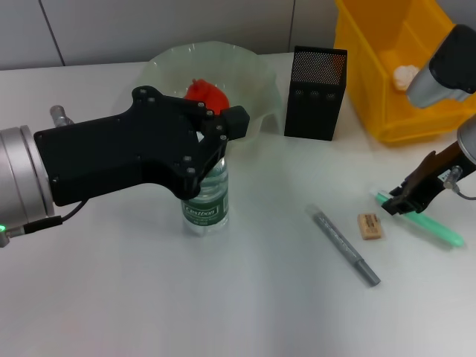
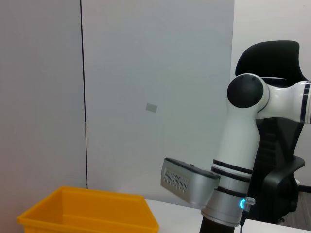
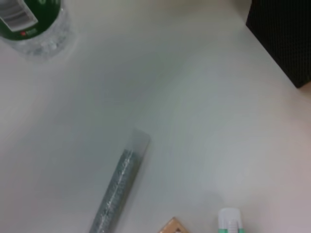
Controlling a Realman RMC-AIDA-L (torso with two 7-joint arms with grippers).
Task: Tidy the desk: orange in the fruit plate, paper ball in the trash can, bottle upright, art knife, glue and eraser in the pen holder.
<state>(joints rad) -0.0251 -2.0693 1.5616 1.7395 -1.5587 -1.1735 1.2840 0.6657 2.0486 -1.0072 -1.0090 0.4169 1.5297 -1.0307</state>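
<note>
The left gripper [image 1: 216, 145] sits closed over the top of the clear plastic water bottle with a green label [image 1: 205, 201], upright on the white desk [image 1: 245, 297] before the pale-green glass bowl [image 1: 256, 82]. The right gripper [image 1: 398, 202] touches a green-and-white tube [image 1: 439, 229]; its opening is unclear.

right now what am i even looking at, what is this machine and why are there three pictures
It is a two-armed robot tidying a white desk. The wide picture comes from a camera on its head, looking down. The other two come from cameras on its wrists: the left one faces the wall and the right arm, the right one looks down at the desk.

The left claw sits over the top of the upright bottle. The right claw is down at a green glue pen; whether either is clamped I cannot tell.

The orange lies in the glass fruit plate, and the paper ball in the yellow trash can. A grey art knife and the eraser lie on the desk, near the black mesh pen holder.
</note>
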